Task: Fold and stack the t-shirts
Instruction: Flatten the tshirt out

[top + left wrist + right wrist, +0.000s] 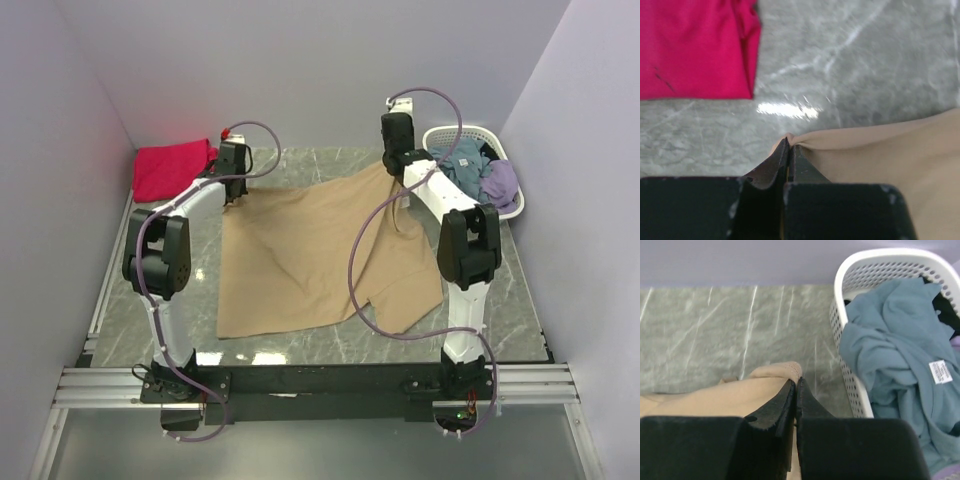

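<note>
Both grippers are pinched fully closed on the tan soft cloth t-shirt (310,250). My left gripper (789,142) has a small peak of its far left edge nipped between the jaws. My right gripper (795,382) holds a bunched bit of its far right corner, just beside the white plastic lattice basket (850,285), which has a blue-grey garment (890,355) heaped in it. The shirt lies spread over the middle of the grey marbled tabletop (505,290), reaching close to the near edge, with creases running towards the right grip. The bright red-pink t-shirt (170,168), which looks folded, sits in the far left corner, apart from the tan one. I judge this to be the spreading out of the tan shirt before its first fold, with stacking not yet begun. Next I would lay the shirt down flat and open both grippers to let go.
</note>
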Motion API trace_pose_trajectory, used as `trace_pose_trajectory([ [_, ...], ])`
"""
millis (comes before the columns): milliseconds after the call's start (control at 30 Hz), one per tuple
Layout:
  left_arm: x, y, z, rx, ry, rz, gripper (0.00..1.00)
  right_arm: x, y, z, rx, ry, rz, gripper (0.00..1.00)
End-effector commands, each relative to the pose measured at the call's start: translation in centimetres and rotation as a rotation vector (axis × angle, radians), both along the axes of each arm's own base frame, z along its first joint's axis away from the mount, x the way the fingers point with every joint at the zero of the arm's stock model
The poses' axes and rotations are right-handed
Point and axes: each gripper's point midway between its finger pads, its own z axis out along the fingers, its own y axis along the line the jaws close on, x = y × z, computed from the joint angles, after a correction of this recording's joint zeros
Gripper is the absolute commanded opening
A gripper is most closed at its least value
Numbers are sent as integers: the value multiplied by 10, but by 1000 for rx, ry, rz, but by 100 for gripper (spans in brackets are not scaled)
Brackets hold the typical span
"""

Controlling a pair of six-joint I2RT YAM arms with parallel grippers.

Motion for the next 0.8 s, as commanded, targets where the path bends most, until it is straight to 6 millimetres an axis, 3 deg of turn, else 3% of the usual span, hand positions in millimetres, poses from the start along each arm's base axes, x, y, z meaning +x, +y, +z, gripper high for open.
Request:
trace_pose_trajectory([
  [0,36,26,37,14,-168,71,1,30,-11,42,32,-178,-79,1],
  [67,40,31,22,5,-128,69,1,46,-9,31,22,-160,-85,3],
  [100,45,36,25,32,-125,86,1,48,-9,23,7,-130,-86,8],
  [133,48,37,11,47,-98,85,3,57,-8,19,1,-129,-95,14],
  [233,54,43,4,83,-75,114,33,57,-15,19,-6,-129,-138,27],
  [267,56,43,9,77,-89,123,39,54,-15,22,-2,-136,-137,35],
  [300,55,42,10,68,-98,119,42,50,-17,15,-1,-136,-140,37],
  [333,59,39,28,46,-159,113,59,44,-18,35,14,-171,-131,39],
  [367,58,40,33,45,-176,116,84,41,-16,40,20,-183,-121,41],
  [400,56,42,37,54,-183,120,87,36,-18,39,17,-191,-125,42],
  [433,53,47,47,67,-195,142,87,30,-19,59,25,-219,-118,42],
  [467,51,46,56,71,-200,150,88,25,-21,67,23,-224,-120,42],
  [500,48,43,61,60,-207,145,88,15,-22,82,27,-240,-108,42],
  [533,42,39,82,41,-240,132,88,10,-21,88,32,-241,-92,42],
  [600,26,20,86,-13,-227,79,88,-8,-22,107,51,-249,-72,43],
  [633,16,12,105,-47,-248,65,88,-14,-20,110,60,-236,-51,43],
  [667,1,-10,98,-103,-213,21,89,-26,-19,100,58,-167,-32,43],
  [700,-10,-24,98,-143,-201,-21,89,-36,-16,103,88,-144,-18,44],
  [733,-24,-38,116,-189,-225,-55,89,-46,-14,96,128,-110,-24,44],
  [767,-44,-60,96,-225,-175,-89,89,-59,-15,83,131,-43,-28,44],
])
